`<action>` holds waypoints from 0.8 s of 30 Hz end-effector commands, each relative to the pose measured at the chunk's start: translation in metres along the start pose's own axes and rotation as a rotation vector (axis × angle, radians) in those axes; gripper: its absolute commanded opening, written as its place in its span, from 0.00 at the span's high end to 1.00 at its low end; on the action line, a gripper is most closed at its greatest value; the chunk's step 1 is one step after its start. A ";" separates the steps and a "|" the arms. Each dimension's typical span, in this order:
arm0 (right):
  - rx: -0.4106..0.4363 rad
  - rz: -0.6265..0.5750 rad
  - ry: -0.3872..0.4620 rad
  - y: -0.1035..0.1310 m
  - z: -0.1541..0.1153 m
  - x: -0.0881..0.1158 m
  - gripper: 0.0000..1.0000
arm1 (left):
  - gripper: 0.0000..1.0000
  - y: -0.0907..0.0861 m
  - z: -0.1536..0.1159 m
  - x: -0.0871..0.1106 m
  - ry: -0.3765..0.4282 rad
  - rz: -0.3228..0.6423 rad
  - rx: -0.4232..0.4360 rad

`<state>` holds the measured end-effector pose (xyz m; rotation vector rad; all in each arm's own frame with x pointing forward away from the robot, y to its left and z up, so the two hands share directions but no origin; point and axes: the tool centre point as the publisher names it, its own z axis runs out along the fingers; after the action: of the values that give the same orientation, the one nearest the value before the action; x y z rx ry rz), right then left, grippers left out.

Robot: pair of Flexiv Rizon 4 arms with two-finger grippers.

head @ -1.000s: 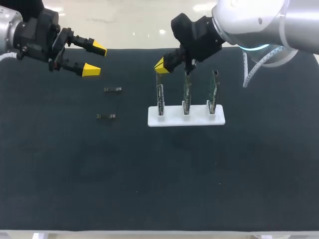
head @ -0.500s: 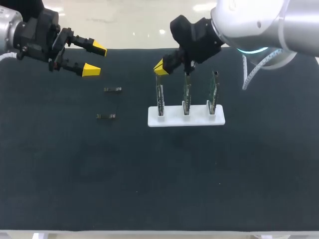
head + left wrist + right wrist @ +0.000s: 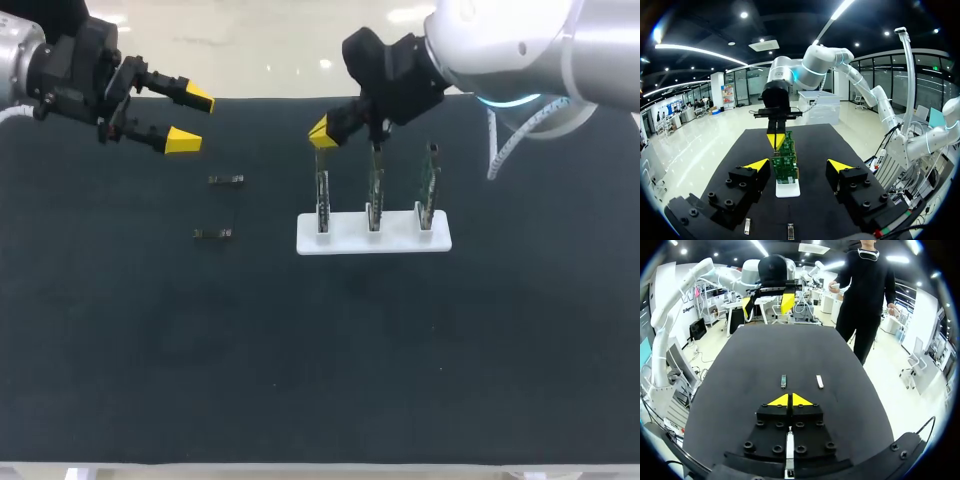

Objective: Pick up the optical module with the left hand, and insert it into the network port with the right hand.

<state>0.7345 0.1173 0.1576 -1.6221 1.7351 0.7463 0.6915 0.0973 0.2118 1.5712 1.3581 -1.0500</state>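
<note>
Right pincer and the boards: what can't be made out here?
Right pincer: tips meet in the right wrist view; anything pinched is unclear. Head view: both tips show, shut together.
Boards: ports too small in head view; in left wrist view the front board hides the others.
Optical modules: tiny in head view, cut by the rim in left wrist view.

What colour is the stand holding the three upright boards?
White; the stand shows best in the head view.

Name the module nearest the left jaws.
The rear module, closest to the left jaws; the front module lies farther off, toward the table's near edge.
</note>
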 end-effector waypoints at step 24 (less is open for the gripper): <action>-0.054 -0.007 0.033 0.006 -0.131 0.046 1.00 | 0.00 0.001 0.001 0.000 0.003 -0.001 0.001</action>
<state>0.7215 -0.0001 0.2036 -1.6906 1.7554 0.7681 0.6915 0.0973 0.2118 1.5712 1.3581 -1.0500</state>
